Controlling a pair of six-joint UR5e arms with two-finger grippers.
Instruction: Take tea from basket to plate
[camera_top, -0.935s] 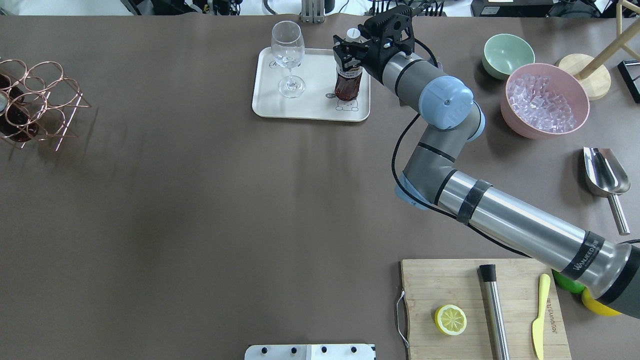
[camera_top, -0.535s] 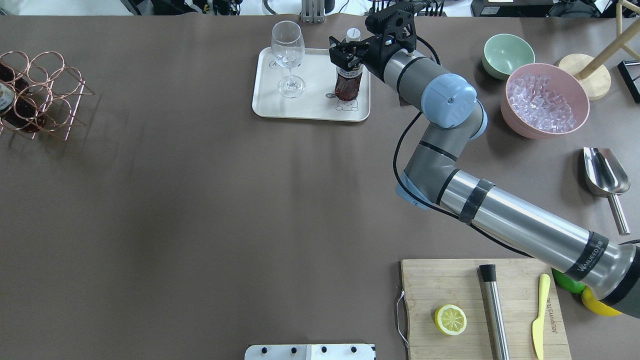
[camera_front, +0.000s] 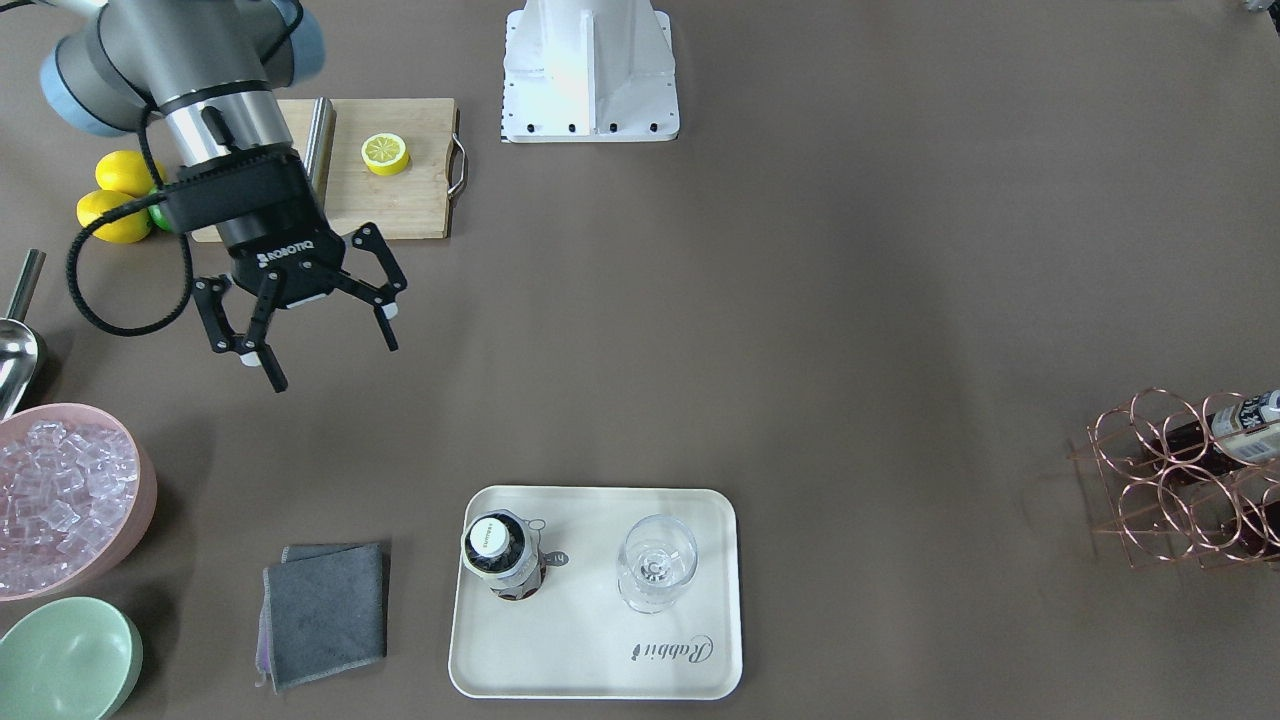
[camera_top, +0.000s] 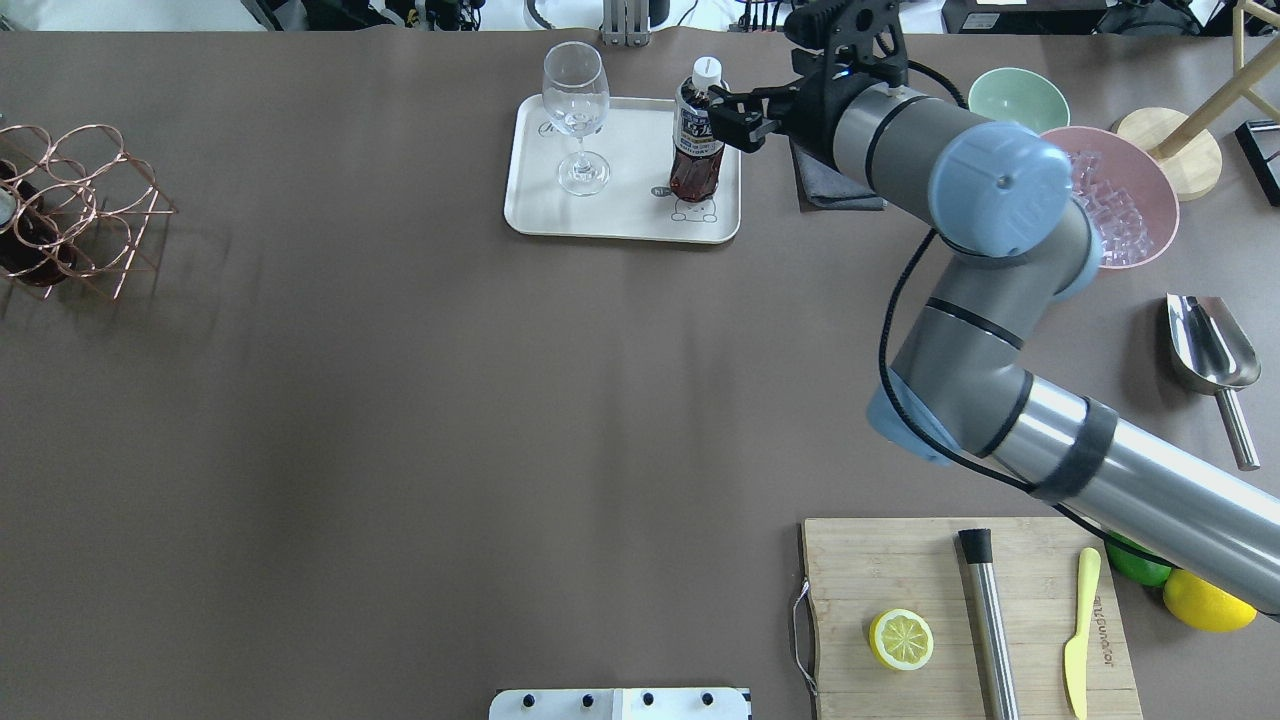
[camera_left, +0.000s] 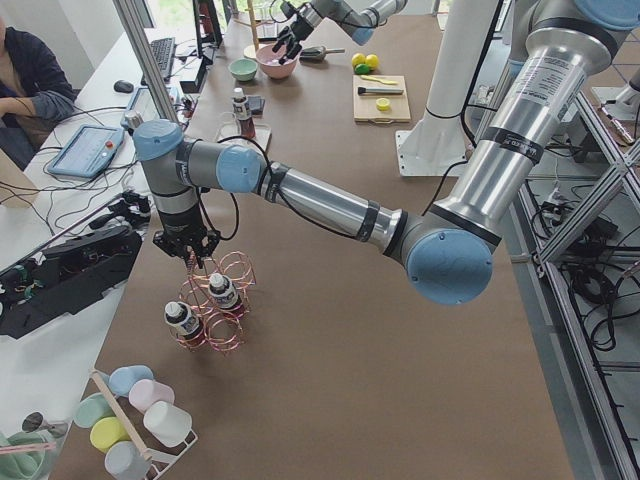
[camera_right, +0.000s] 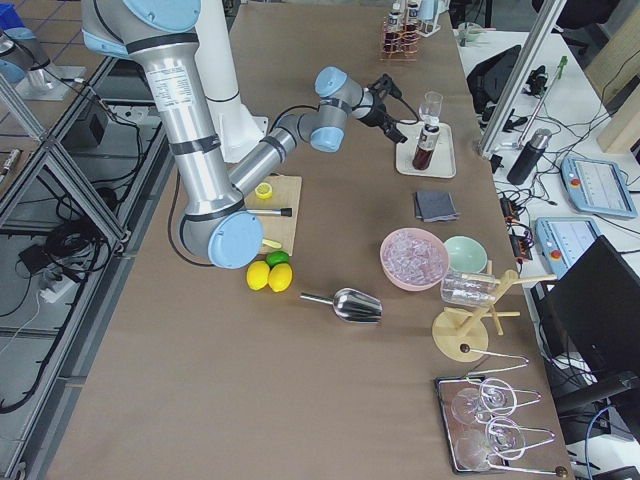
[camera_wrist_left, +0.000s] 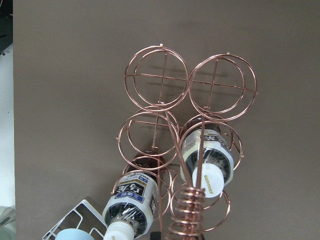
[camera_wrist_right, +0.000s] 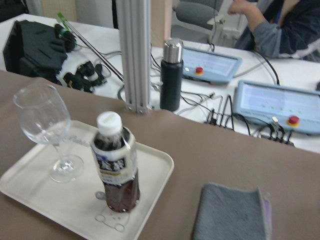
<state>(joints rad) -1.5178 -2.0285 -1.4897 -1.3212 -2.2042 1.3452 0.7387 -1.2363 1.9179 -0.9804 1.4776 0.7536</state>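
Observation:
The tea (camera_top: 697, 140) stands upright on the plate (camera_top: 620, 215), beside the bear drawing; it also shows in the front view (camera_front: 495, 555) and the right wrist view (camera_wrist_right: 116, 165). My right gripper (camera_top: 735, 125) is open and empty, just right of the bottle and clear of it; in the front view the gripper (camera_front: 335, 367) hangs high with its jaws spread. The basket (camera_top: 80, 210) sits at the far left and holds two more bottles (camera_wrist_left: 207, 160). My left gripper (camera_left: 190, 260) is closed on the basket's coiled handle (camera_wrist_left: 187, 215), holding it.
A stemmed glass (camera_top: 577, 120) stands on the plate's left half. A grey cloth (camera_top: 835, 185) lies right of the plate. A pink bowl of ice (camera_top: 1125, 200), a green bowl (camera_top: 1010, 100), a metal scoop (camera_top: 1210, 350) and a cutting board (camera_top: 965, 610) are on the right.
My right gripper opened, let go of the tea and drew back to the right. The bottle stays upright on the plate. The basket shifted slightly.

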